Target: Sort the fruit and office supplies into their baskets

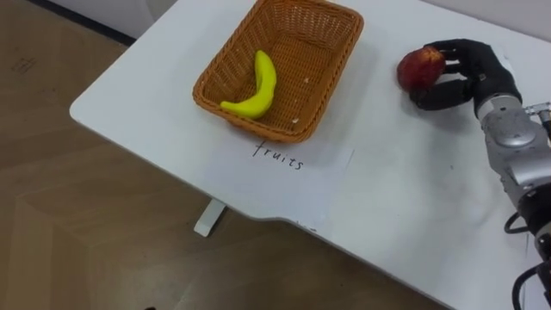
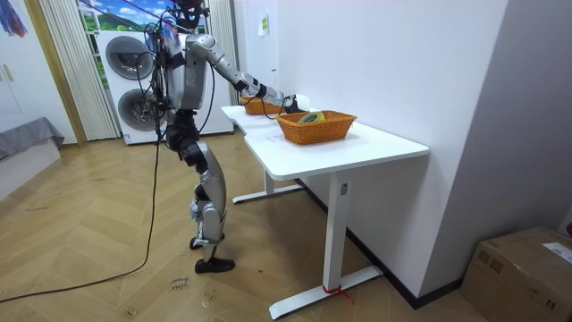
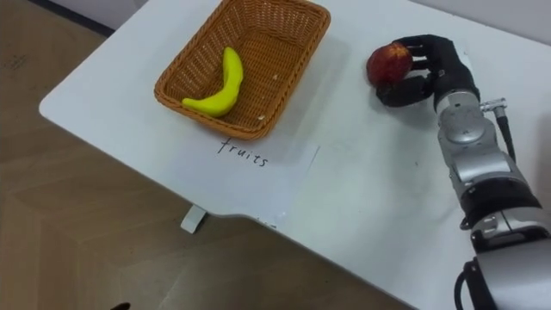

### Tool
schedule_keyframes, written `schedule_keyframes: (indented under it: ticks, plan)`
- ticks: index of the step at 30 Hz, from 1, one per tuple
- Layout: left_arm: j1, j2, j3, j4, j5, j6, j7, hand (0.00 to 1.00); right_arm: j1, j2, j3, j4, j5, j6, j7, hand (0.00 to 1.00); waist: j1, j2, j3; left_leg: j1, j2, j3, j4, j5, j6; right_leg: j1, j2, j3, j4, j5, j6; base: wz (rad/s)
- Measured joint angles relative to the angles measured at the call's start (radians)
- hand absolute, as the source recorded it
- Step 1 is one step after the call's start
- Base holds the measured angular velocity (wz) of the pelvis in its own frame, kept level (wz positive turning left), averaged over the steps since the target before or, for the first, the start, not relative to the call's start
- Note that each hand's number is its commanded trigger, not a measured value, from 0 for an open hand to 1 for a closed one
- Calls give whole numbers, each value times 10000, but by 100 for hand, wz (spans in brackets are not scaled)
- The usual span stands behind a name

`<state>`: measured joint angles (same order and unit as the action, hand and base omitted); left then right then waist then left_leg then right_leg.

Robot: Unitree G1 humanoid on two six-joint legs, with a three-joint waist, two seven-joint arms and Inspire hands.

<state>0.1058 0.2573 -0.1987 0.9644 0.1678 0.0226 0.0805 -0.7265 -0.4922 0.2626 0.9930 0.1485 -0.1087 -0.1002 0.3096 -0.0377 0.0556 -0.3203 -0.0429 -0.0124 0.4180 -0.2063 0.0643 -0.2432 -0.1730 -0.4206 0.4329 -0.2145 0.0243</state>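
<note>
Fruit sorting is at the grasping step: the apple (image 1: 420, 68) is held at the desk (image 1: 396, 207), just right of the wicker basket (image 1: 337, 53). This basket is marked for fruit by a paper label (image 1: 288, 159), and a banana (image 1: 258, 84) is already laid in it. The apple is clasped by the right hand (image 1: 473, 77); the fingers (image 1: 449, 47) are curled over its top and far side, and the thumb is closed in beneath it. Whether the apple is raised clear of the desk or rests on it cannot be told.

A lift is judged to be called for next, then a carry leftward over the basket's right rim. A release above the bare part of its floor, clear of the banana, would follow.

The right arm is stretched forward across the desk, with the wrist roughly level and the palm turned left toward the basket. In the room view the robot is seen standing at the desk's long side with that arm extended.
</note>
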Motion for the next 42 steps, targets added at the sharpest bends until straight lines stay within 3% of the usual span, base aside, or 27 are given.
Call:
schedule_keyframes:
  ticks: [12, 20, 23, 24, 25, 26, 32, 42]
  plan:
    - [-8, 74, 69, -158, 14, -3, -13, 0, 1, 0, -4, -33, 302, -16, 123, 100, -30, 33, -38, 6, 6, -12, -5, 0, 0, 25, -2, -28, -18, 3, -2, 0]
    - [149, 98, 508, -335, 24, -3, 14, 0, 99, -3, 10, -145, 419, 336, 453, 100, -202, 17, -109, 526, -16, -20, -190, 0, 0, 522, -3, 19, -122, -9, 18, 1]
    - [380, 105, 827, -424, 30, 11, -32, 0, 122, -2, 1, -383, 403, 456, 583, 100, -348, 16, -171, 826, -30, -40, -260, 0, 0, 838, 6, -14, -227, -17, 36, 3]
    - [484, 127, 883, -423, 28, 31, -52, 0, 130, -2, -2, -452, 411, 469, 614, 100, -472, 27, -239, 972, -42, -81, -276, -2, 3, 1042, 7, -72, -285, -28, 55, 17]
    - [638, 132, 897, -441, 145, 53, -57, 0, 173, -6, -32, -645, 413, 540, 677, 100, -624, 43, -374, 1095, -46, -108, -324, -3, 3, 1242, 9, -203, -421, -15, 77, 15]
    - [722, 131, 910, -453, 295, 54, -57, 0, 242, -10, -80, -846, 414, 583, 704, 100, -653, 33, -430, 1200, -46, -74, -394, -3, 4, 1302, 5, -185, -423, -12, 82, 3]
    - [1515, 130, 1216, -621, 828, 149, -27, 0, 1256, -82, -133, -2852, 444, 606, 795, 100, -1066, -73, -598, 2564, -54, -150, -867, -7, -6, 2769, 60, -414, -936, -16, 189, 6]
    - [1762, 120, 1263, -620, 870, 205, -67, 0, 1535, -89, -142, -4011, 414, 661, 729, 100, -1198, -15, -539, 3146, -72, -195, -916, -14, 1, 3484, 97, -487, -1290, 0, 233, 2]
